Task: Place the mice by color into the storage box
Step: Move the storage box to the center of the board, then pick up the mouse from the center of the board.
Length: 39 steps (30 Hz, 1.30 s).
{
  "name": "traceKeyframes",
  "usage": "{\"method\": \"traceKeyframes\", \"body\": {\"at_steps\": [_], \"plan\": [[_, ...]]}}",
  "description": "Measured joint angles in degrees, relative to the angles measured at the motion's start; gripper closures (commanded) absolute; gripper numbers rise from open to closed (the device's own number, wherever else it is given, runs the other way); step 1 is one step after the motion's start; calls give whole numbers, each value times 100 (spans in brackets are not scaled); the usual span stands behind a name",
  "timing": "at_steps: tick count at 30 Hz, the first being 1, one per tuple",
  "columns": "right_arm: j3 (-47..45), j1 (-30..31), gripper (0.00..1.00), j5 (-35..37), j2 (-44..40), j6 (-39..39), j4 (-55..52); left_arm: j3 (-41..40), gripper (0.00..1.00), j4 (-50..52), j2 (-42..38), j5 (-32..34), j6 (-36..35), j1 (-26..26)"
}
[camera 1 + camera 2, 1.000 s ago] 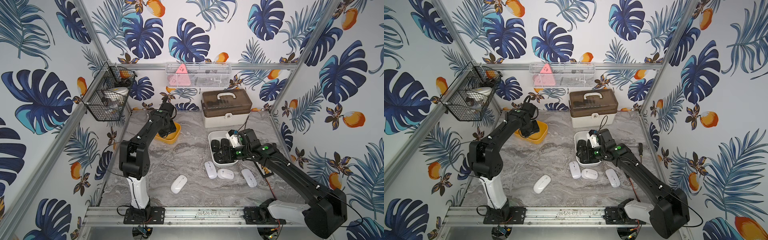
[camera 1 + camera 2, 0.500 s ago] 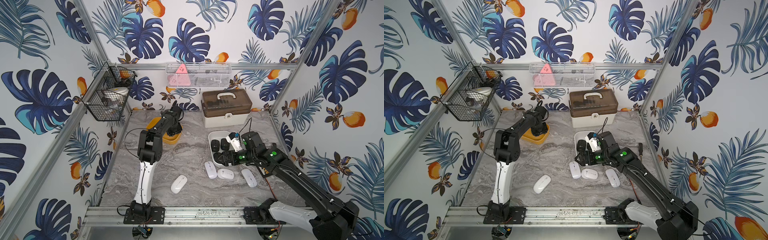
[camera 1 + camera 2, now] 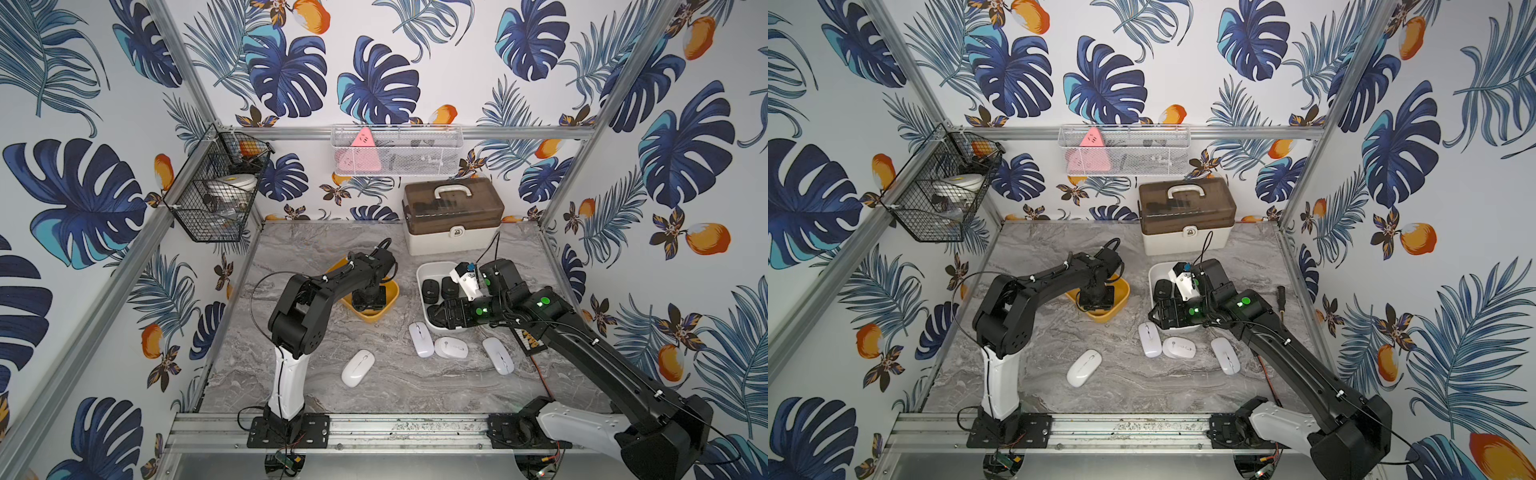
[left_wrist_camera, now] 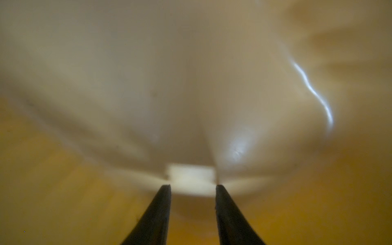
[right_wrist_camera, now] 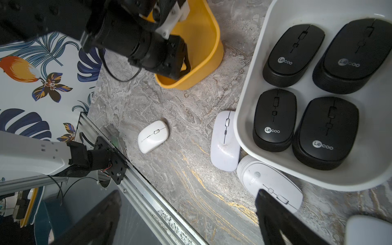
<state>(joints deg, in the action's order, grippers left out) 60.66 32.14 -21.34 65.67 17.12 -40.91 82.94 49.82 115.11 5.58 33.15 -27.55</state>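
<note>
Several black mice [image 5: 274, 118] lie in the white storage box [image 5: 248, 74], also seen in a top view [image 3: 419, 274]. Several white mice lie on the marble: one alone [image 3: 357, 368] [image 5: 153, 135], the rest [image 3: 451, 347] [image 5: 224, 140] close against the white box's front. My right gripper [image 5: 188, 220] hangs open and empty over that box's front corner [image 3: 434, 316]. My left gripper [image 3: 368, 299] reaches down into the yellow storage box [image 3: 384, 309] [image 5: 203, 42]. There its fingers [image 4: 161, 212] are part open and hold nothing.
A lidded case with a brown top [image 3: 453, 220] stands at the back. A black wire basket [image 3: 216, 195] hangs on the left wall and a white mesh basket [image 3: 395, 149] on the back wall. A dark tool [image 3: 1280, 295] lies by the right edge.
My left gripper has come down inside the yellow box. My right gripper, still open, has drifted from over the black mice toward the white box's front corner.
</note>
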Motion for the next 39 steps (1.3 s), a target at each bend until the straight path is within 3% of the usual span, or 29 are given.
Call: {"method": "traceKeyframes", "body": {"at_steps": [4, 10, 12, 16, 20, 23, 27, 31, 39], "plan": [[-35, 0, 0, -59, -4, 2, 13, -907, 58, -7, -654, 20, 24, -391], [-201, 0, 0, -162, -20, 138, 59, -1497, 53, 155, -1650, 90, 197, -636], [-225, 0, 0, -166, 11, 166, 63, -1523, 46, 256, -2006, 122, 302, -682], [-269, 4, 0, -166, 107, 271, 96, -1526, 19, 544, -2868, 127, 503, -702], [-343, 4, 0, -170, 127, 348, 103, -1644, 10, 990, -3764, 127, 748, -881], [-385, 7, 0, -186, 120, 435, 144, -1856, 9, 1563, -4291, 173, 896, -1290], [-387, 7, 0, -210, 136, 437, 205, -1961, 6, 2249, -4240, 339, 1182, -2376], [-341, 4, 0, -254, 225, 437, 271, -1915, 4, 2522, -3604, 551, 1523, -3268], [-284, 7, 0, -337, 240, 328, 282, -2052, 1, 2302, -2472, 859, 1843, -3558]]}}
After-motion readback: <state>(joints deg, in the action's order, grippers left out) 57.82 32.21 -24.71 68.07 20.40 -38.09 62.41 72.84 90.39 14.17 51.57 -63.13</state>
